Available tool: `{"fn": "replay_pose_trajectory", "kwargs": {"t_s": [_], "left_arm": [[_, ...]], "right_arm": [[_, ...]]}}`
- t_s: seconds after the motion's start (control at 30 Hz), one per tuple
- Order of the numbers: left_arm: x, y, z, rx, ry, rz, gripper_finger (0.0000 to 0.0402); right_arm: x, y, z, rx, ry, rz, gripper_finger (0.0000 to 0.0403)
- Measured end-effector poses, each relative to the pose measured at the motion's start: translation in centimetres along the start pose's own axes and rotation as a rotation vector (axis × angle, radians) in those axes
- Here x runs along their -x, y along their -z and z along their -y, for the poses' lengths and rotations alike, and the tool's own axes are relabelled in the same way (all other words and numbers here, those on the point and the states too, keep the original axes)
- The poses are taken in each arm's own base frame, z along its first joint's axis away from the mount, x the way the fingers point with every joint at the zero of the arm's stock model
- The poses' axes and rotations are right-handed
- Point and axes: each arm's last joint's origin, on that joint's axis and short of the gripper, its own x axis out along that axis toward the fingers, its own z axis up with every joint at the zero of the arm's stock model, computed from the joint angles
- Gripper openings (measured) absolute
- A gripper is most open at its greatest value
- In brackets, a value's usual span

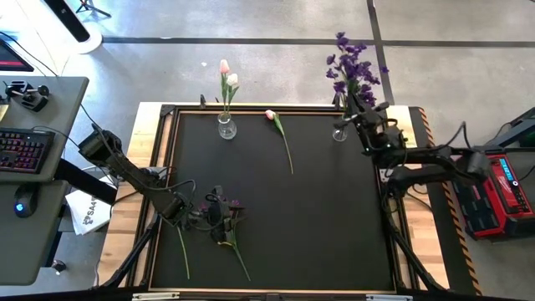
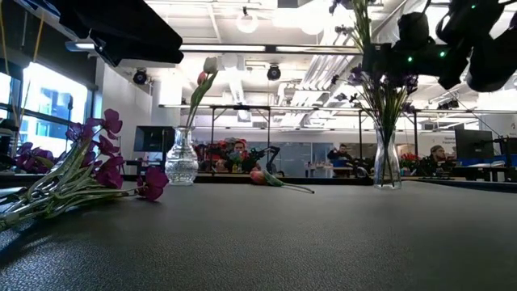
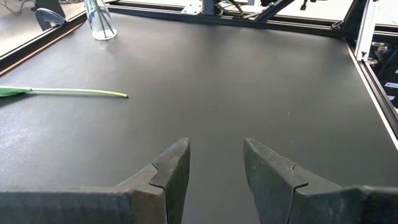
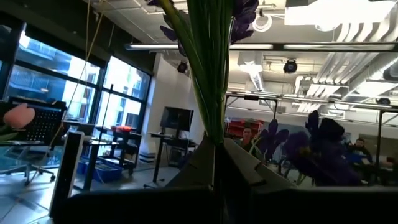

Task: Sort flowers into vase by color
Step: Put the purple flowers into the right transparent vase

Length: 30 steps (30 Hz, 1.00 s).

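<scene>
Flowers sit in four groups on the black counter [image 1: 334, 217]. Far edge, left of centre: a clear vase [image 1: 226, 127] holding two tulips [image 1: 226, 79], one pink and one white. Far right corner: a second clear vase [image 1: 340, 132] holding a tall bunch of purple blooms [image 1: 351, 65]. Between the two vases, just inside the far edge, a single pink tulip [image 1: 279, 134] lies flat, bud toward the far edge, stem running toward the counter's middle.

Near the near-left corner lies a loose heap of purple flowers [image 1: 224, 219] with their stems spread toward the near edge. One separate green stem [image 1: 181, 251] lies just left of the heap. In the low view this heap [image 2: 89, 174] lies flat, blooms pointing toward the counter's middle.

Left gripper [image 1: 191, 216] is low at the near-left, just beside the heap. In the left wrist view its fingers [image 3: 168, 177] stand apart with bare counter between them, grasping nothing; a green stem [image 3: 68, 93] lies on the counter ahead.

Right gripper [image 1: 361, 113] is at the far right corner, at the purple bunch above the vase. In the right wrist view the green stems [image 4: 208, 68] run straight through between its fingers [image 4: 199, 165], which are clamped on them.
</scene>
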Motion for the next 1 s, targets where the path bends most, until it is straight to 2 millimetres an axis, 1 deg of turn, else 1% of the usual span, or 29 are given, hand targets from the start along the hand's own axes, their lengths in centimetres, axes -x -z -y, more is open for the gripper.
{"fn": "replay_pose_trajectory", "kwargs": {"t_s": [0.2, 0.6, 0.7, 0.83, 1.0], "left_arm": [[0.0, 0.0, 0.0, 0.005, 0.000, 0.000, 0.0137], [0.0, 0.0, 0.0, 0.015, 0.001, 0.000, 0.0137], [0.0, 0.0, 0.0, 0.015, 0.001, 0.000, 0.0137], [0.0, 0.0, 0.0, 0.014, 0.001, 0.000, 0.0137], [0.0, 0.0, 0.0, 0.012, 0.001, 0.000, 0.0137]], "right_arm": [[-0.2, 0.9, -0.3, 0.002, 0.021, -0.016, 0.0000], [-0.3, 3.0, -1.1, 0.050, 0.026, -0.122, 0.0000], [-0.2, 3.4, -1.3, 0.032, 0.018, -0.144, 0.0000], [-0.2, 3.7, -1.4, 0.012, 0.032, -0.178, 0.0000], [-0.1, 3.7, -1.4, 0.070, 0.050, -0.195, 0.0001]]}}
